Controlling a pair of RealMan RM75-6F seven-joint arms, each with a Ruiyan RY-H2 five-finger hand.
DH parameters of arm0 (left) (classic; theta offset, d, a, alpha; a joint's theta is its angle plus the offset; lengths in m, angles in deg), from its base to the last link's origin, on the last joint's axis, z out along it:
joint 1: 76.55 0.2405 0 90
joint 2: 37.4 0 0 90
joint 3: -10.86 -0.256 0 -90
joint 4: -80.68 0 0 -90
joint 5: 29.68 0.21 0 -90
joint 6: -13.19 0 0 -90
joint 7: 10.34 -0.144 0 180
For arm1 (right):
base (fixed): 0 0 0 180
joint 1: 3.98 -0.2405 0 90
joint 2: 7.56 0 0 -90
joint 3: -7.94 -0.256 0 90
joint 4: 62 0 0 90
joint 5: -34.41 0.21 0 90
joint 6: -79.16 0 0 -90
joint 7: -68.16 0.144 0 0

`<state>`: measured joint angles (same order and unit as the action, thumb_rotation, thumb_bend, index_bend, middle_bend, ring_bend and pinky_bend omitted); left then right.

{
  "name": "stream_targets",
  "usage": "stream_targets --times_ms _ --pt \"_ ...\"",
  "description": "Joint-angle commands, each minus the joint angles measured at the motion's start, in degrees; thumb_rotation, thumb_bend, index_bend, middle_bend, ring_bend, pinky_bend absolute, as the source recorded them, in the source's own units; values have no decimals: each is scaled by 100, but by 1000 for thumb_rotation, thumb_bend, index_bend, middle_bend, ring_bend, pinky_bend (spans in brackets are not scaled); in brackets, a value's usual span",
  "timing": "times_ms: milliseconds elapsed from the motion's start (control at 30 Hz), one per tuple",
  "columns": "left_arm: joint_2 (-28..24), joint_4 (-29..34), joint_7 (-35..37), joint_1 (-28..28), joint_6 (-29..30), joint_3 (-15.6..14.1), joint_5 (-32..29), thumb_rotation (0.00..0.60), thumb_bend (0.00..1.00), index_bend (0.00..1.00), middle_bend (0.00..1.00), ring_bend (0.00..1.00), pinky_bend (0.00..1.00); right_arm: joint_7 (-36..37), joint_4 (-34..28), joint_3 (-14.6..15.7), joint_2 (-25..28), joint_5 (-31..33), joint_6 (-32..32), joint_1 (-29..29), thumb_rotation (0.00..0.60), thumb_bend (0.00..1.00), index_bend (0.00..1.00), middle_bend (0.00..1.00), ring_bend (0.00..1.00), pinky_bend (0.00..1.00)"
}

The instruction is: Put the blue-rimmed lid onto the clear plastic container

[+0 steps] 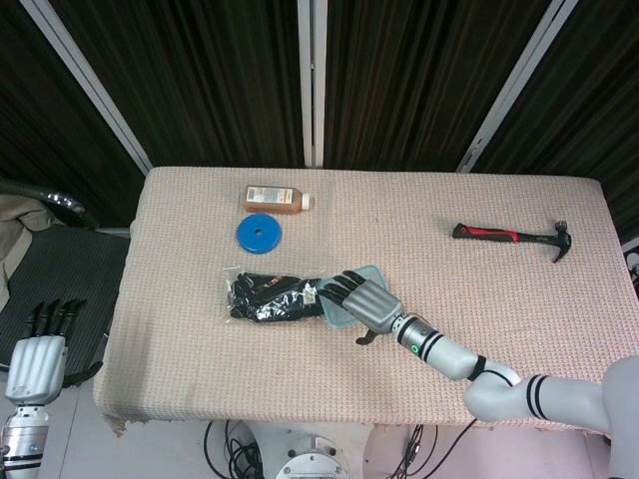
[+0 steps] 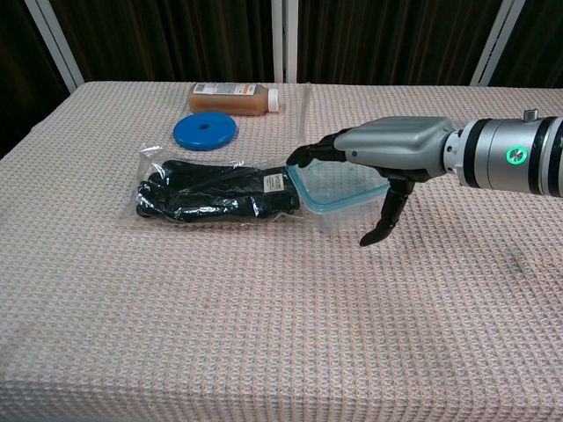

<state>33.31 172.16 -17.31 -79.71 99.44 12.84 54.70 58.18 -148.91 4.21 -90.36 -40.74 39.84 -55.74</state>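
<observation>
The blue-rimmed lid (image 2: 310, 195) lies on top of the clear plastic container (image 2: 341, 216) near the middle of the table, its left corner against the bag of gloves. My right hand (image 2: 391, 145) is stretched flat over the lid, fingers reaching to its far left corner, thumb hanging down in front of the container without touching it. In the head view the right hand (image 1: 367, 302) hides most of the lid (image 1: 336, 312). I cannot tell whether the fingers touch the lid. My left hand (image 1: 38, 351) hangs open beside the table, off its left edge.
A clear bag of black gloves (image 2: 215, 192) lies just left of the container. Behind it are a blue disc (image 2: 204, 131) and a brown bottle (image 2: 233, 97) on its side. A red-handled hammer (image 1: 511, 237) lies at the far right of the table (image 1: 300, 379).
</observation>
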Motion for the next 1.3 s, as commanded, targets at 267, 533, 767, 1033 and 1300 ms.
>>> stream_targets --times_ms 267,533,767,1033,1300 --pt "17 -17 16 2 -7 -1 -4 600 32 142 116 46 0 231 -463 170 475 -532 -907 516 600 0 0 149 0 0" --pt "26 -3 -27 -39 -33 13 27 600 32 142 116 46 0 274 -555 541 760 -749 -1321 1010 600 0 0 217 0 0" --pt "11 40 -69 -46 -24 13 42 600 32 141 116 46 0 425 -368 571 687 -748 -1237 1101 600 0 0 218 0 0" --pt "18 31 -53 -20 -20 -4 14 600 32 141 116 45 0 515 -220 569 583 -787 -1122 1122 600 0 0 219 0 0" --pt "36 -23 2 -20 -22 2 11 600 32 142 116 45 0 575 -301 537 638 -988 -1373 1238 600 0 0 218 0 0"
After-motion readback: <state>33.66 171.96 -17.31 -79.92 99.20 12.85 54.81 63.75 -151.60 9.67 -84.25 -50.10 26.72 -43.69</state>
